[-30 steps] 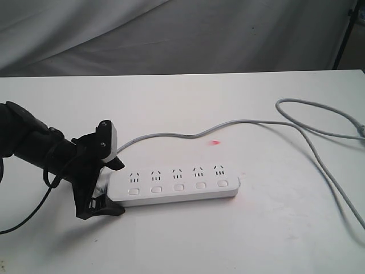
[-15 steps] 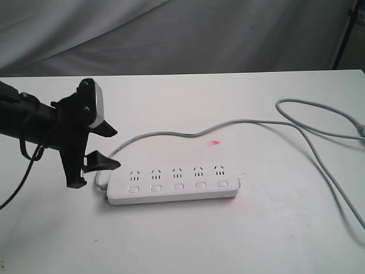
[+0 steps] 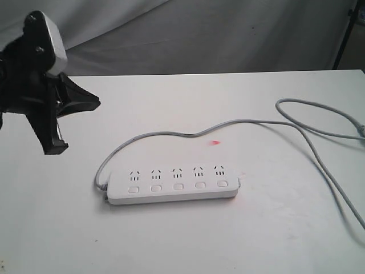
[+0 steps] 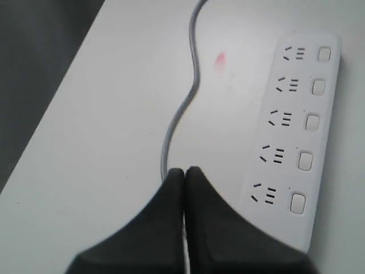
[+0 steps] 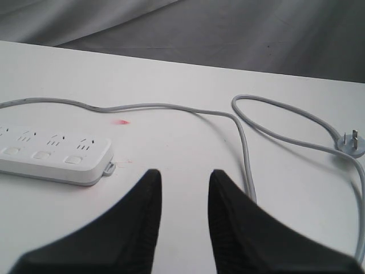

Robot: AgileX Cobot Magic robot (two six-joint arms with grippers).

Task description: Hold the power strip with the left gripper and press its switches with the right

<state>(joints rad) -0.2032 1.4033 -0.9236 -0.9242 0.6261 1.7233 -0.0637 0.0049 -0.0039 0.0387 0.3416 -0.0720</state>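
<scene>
My left gripper [image 3: 91, 103] hangs above the desk's [image 3: 188, 245] left rear edge, fingers pressed together (tip to tip), well apart from the power strip [image 3: 174, 195]. The strip lies flat mid-desk, its switches [image 3: 178, 186] along the near side and its cord [image 3: 165, 133] looping off toward the right edge. The right gripper [image 5: 183, 174] has its fingers spread, well away from the strip.

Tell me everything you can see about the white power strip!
The power strip is a long, flat, white bar that looks like plastic, with rounded ends. Five sockets sit in a row, and five small white switches run beside them. It lies flat on the white table. A thin grey cord leaves one end, curves away across the table and ends in a plug. Nothing is plugged in, and nothing but the table touches it.
</scene>
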